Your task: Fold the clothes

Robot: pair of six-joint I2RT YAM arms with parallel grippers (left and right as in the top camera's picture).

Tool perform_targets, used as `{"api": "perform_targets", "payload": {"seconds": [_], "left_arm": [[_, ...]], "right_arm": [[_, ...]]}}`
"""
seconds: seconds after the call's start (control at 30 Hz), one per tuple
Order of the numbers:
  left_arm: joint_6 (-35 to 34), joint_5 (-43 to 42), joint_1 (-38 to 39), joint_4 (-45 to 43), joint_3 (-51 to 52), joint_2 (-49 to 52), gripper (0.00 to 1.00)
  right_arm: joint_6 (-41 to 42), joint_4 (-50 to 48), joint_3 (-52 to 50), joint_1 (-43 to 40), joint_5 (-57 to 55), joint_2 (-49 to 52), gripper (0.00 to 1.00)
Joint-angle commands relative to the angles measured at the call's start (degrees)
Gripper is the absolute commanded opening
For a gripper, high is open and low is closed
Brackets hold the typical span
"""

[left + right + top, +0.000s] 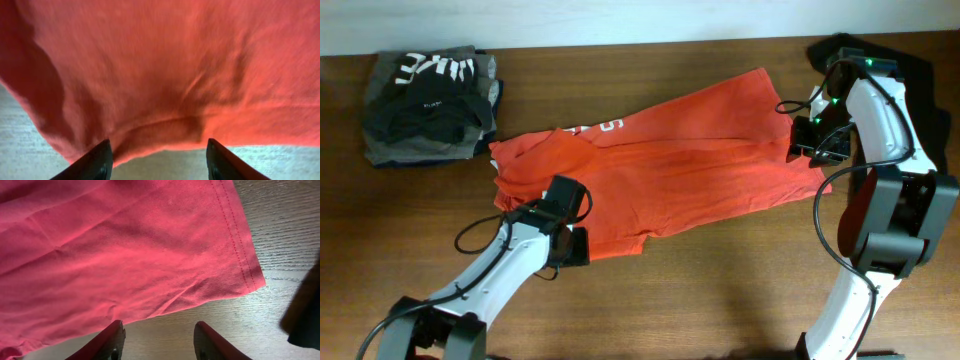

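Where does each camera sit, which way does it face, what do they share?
Overhead: above the table, facing straight down; T-shirt, left arm and right arm show.
Left wrist: on the left arm, facing the T-shirt's edge; left hand shows.
Right wrist: on the right arm, facing the hem corner; right hand shows.
Shared: the T-shirt.

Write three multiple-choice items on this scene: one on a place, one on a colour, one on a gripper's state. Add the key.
1. In the overhead view, where is the pile of dark garments?
A. lower right
B. upper left
C. centre

2. What colour is the T-shirt?
A. red-orange
B. blue
C. white

3. How is the right gripper?
A. shut on the T-shirt
B. shut on a dark garment
C. open

Key:
1 B, the pile sits in the upper left corner.
2 A, the spread cloth is red-orange in every view.
3 C, its jaws stand apart with nothing gripped.
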State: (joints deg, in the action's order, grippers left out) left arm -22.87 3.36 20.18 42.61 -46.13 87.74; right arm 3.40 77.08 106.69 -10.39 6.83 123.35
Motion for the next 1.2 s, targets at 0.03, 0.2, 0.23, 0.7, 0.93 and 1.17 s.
{"api": "perform_targets", "payload": {"seconds": [0.03, 0.2, 0.23, 0.7, 0.93, 1.17], "left_arm": [[1.4, -1.0, -0.1, 0.1, 1.3, 0.4, 0.60], [1.4, -1.0, -0.1, -3.3, 3.9, 0.4, 0.60], [1.4, -1.1, -0.1, -5.8, 5.2, 0.4, 0.60], [1.4, -0.2, -0.1, -15.0, 7.9, 0.4, 0.19], [1.6, -0.9, -0.1, -12.5, 7.5, 0.2, 0.00], [1.6, -0.8, -0.1, 3.6, -2.0, -3.1, 0.00]], "right_arm": [[-0.2, 0.0, -0.3, 0.3, -0.9, -1.9, 0.50], [-0.2, -0.2, -0.3, 0.3, -0.4, -1.9, 0.50], [-0.2, -0.5, -0.3, 0.3, 0.3, -1.9, 0.50], [-0.2, -0.6, -0.3, 0.3, 0.4, -1.9, 0.50], [-0.2, -0.6, -0.3, 0.3, 0.4, -1.9, 0.50], [-0.2, -0.7, -0.3, 0.3, 0.4, -1.9, 0.50]]}}
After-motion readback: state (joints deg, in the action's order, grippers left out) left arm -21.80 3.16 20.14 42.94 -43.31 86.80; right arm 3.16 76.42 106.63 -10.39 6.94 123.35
